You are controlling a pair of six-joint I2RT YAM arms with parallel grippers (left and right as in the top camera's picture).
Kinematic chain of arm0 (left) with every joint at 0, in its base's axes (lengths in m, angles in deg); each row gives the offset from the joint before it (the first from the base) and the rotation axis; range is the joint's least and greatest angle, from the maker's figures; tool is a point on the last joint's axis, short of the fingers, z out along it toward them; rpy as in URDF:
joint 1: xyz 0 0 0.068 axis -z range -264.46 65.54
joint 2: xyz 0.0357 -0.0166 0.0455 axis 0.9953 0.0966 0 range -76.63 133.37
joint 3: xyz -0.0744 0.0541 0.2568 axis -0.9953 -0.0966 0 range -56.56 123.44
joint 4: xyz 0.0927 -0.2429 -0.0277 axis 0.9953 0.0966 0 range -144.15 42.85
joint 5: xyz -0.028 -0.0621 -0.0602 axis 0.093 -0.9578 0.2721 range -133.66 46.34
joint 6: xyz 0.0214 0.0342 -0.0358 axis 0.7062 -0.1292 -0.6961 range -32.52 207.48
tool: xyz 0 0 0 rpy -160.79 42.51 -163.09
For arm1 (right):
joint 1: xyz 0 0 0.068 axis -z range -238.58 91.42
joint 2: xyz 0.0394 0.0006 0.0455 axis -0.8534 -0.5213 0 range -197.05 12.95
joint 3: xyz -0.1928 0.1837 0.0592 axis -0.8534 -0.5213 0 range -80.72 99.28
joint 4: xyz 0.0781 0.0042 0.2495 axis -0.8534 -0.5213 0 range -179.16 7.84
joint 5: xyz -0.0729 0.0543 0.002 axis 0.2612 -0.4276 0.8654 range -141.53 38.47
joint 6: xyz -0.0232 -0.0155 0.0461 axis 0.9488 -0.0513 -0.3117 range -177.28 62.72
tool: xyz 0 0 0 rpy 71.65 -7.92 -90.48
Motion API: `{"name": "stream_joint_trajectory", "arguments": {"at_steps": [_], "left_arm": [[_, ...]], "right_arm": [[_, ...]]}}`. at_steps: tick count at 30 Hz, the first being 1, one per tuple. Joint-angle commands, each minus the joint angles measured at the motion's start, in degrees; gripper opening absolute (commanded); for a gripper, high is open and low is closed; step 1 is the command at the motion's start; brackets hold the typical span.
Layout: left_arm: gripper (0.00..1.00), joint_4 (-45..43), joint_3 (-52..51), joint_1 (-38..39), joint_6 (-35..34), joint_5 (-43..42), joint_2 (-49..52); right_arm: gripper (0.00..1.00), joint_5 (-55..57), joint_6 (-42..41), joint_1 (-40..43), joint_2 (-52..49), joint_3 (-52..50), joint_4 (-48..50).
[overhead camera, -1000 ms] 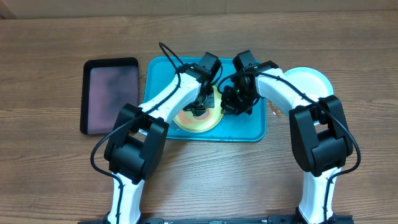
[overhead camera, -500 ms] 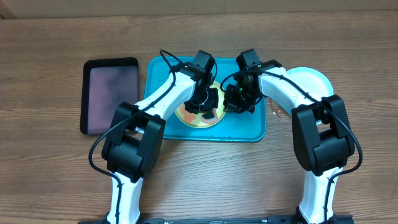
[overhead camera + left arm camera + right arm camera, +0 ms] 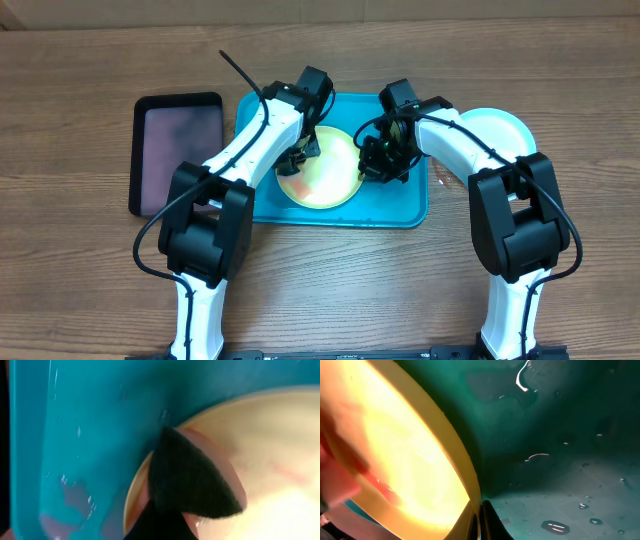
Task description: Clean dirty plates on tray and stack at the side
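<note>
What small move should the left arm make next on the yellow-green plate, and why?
Probably slide the left claw toward the near-left part of the yellow-green plate. An orange-red smear shows there, while the claw sits at the far-left rim, away from it. The right claw is at the plate's right rim, seemingly steadying it on the tray.

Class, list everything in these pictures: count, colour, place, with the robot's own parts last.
tray: one, turquoise, table centre.
smeared plate: one, yellow-green with red-orange smears, in the tray.
pale plate: one visible, whitish, on the table right of the tray.
small tray: one, black rim, pinkish inside, left of the tray.
table: one, brown wood, under everything.
left hand: one, black, over the smeared plate's left edge.
right hand: one, black, at its right edge.
</note>
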Motion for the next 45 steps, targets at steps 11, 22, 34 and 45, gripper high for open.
{"name": "stream_joint_trajectory", "arguments": {"at_steps": [11,22,34,45], "left_arm": [[0.04,1.7,4.5,0.2,18.6,-23.1,1.1],[0.04,4.8,17.8,-7.3,14.6,-15.3,1.1],[0.04,5.2,15.6,-7.8,14.8,-14.4,1.1],[0.04,5.0,15.5,-7.7,14.6,-14.4,1.1]], "right_arm": [[0.04,-0.9,2.4,0.0,0.8,0.9,-0.3],[0.2,9.4,6.3,-0.5,0.8,0.9,5.9],[0.04,12.2,4.7,-3.3,0.8,0.9,5.1],[0.04,30.4,4.3,-1.5,14.2,1.1,-3.5]]}}
